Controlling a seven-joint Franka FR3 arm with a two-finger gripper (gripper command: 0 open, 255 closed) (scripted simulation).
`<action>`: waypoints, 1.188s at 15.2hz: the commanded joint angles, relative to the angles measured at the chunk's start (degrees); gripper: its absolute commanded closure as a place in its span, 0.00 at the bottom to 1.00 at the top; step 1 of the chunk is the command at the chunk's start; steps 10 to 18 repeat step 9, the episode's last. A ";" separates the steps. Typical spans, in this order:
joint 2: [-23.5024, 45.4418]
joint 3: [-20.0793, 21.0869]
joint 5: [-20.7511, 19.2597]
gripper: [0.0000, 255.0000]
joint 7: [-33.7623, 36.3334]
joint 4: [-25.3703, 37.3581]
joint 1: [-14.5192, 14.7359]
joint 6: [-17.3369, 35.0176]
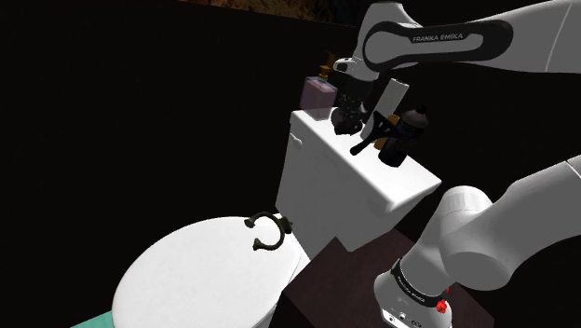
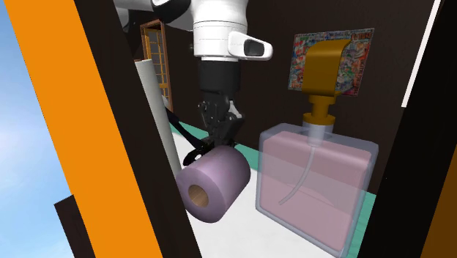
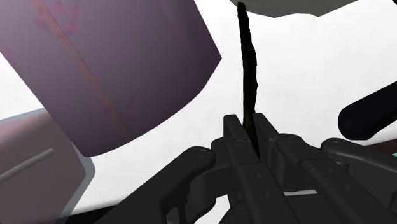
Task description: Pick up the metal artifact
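Gripper (image 3: 249, 127) fingers clench a thin dark metal artifact (image 3: 248, 70) over the white toilet tank (image 1: 335, 186); from the wrist the piece is seen edge-on, its shape hard to make out and its near end hidden between the fingers. A purple paper roll (image 2: 214, 183) covers part of it in the second exterior view, and a black bottle (image 1: 410, 130) sits to the right of the hand in the shoulder view. Beside the roll, a clear square bottle (image 2: 315, 183) holds pink liquid and a dip tube under a gold pump, while a dark open ring (image 1: 265, 231) lies well apart on the toilet lid (image 1: 205, 280).
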 commanded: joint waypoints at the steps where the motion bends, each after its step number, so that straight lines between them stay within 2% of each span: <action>1: -0.45 0.33 0.04 1.00 0.02 1.13 0.01 -1.61; 7: -0.79 1.07 0.46 1.00 -0.23 5.42 0.22 -6.24; 18: -0.79 1.09 0.48 1.00 -0.23 5.53 0.22 -6.36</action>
